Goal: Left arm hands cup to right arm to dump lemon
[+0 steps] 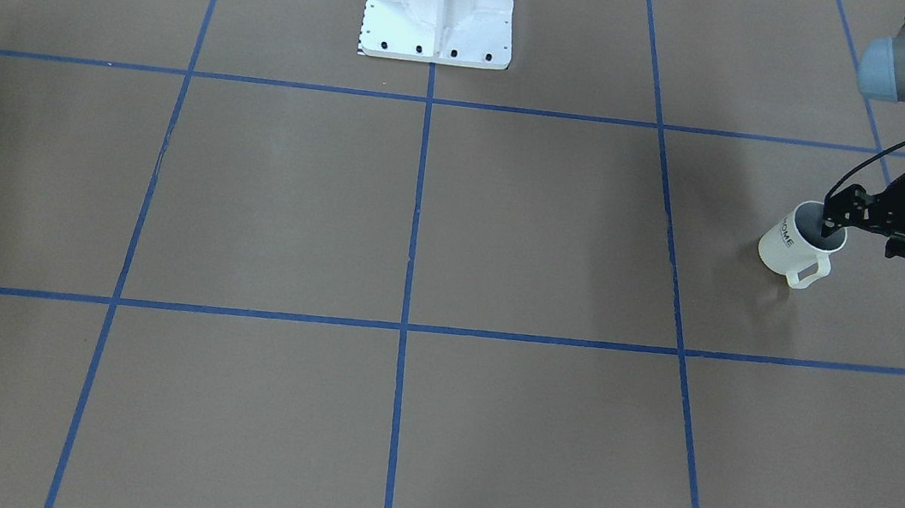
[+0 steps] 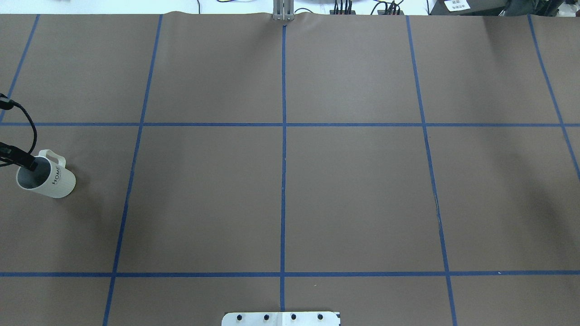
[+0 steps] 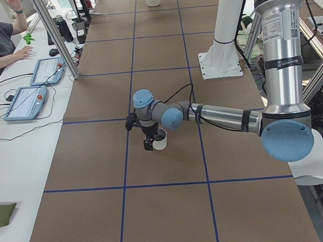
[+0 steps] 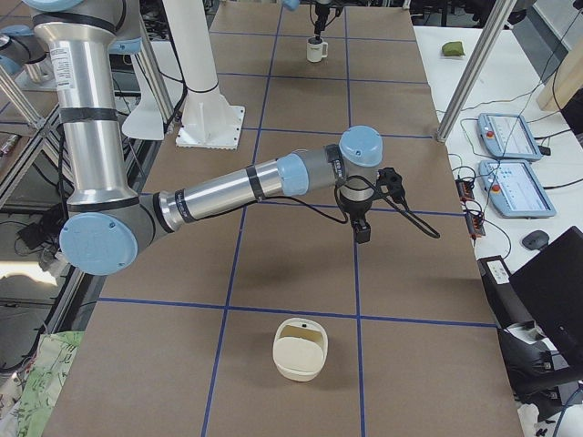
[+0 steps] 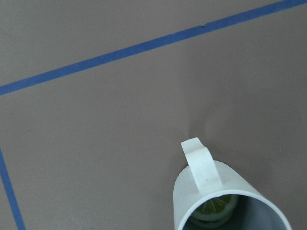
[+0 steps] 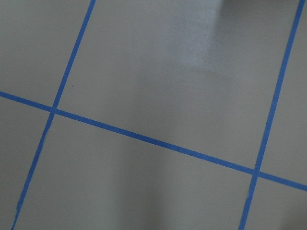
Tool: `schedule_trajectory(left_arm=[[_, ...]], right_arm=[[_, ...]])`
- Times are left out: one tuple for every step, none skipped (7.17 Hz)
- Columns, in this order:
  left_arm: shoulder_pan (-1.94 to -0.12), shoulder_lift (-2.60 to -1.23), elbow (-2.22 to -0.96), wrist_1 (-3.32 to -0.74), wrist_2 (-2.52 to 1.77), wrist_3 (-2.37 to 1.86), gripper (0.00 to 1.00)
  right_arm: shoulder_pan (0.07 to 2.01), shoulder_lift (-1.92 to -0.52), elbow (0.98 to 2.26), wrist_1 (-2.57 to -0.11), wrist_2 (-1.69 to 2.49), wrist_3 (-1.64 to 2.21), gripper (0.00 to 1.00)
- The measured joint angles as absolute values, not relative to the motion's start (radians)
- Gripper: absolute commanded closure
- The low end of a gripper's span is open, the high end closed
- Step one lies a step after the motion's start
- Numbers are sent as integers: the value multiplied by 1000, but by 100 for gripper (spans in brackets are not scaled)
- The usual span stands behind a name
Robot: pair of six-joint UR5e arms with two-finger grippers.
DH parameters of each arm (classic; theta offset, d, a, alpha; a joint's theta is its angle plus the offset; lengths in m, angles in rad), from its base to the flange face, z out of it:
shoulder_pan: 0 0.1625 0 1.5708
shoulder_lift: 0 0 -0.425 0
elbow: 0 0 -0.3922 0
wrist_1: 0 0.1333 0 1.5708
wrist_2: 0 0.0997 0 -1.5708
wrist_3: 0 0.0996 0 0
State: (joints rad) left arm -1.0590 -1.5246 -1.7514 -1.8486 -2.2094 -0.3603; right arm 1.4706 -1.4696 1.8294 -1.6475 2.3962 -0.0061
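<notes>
Early days: cup (image 1: pixel 786 247) at far left end of table (image 1: pixel 507 235), lemon (image 5: pixel 214 209) inside. One finger of left claw (image 1: pixel 830 226) dips past rim, still open, not clamped. Right claw (image 4: pixel 363 229) open and empty, hanging well apart. Handover and dump both left, guessing into white tub (image 4: pixel 299 350).

Ceramic cup (image 1: pixel 784 243), matt brown paper tabletop (image 1: pixel 542 230)
</notes>
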Motion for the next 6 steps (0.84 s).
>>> schedule_trajectory(left_arm=[[-1056,-1531,-1735,-1865,-2211,-363,34],[-1054,-1534,-1728,-1870,-2213,-364,65],[-1053,-1536,-1723,-1871,-2214,-364,79],[-1053,-1537,-1720,-1871,-2213,-364,87],[-1052,-1538,-1719,-1869,-2215,-364,100],[-1052,-1540,-1720,-1866,-2219,-364,100]], right_arm=[[1470,-1467,1830,-1648,2396,-6,0],[1470,-1465,1831,-1647,2396,-6,0],[1470,-1464,1831,-1647,2396,-6,0],[1468,-1462,1831,-1648,2396,-6,0],[1466,-1457,1831,-1647,2396,-6,0],[1463,-1452,1831,-1648,2396,-6,0]])
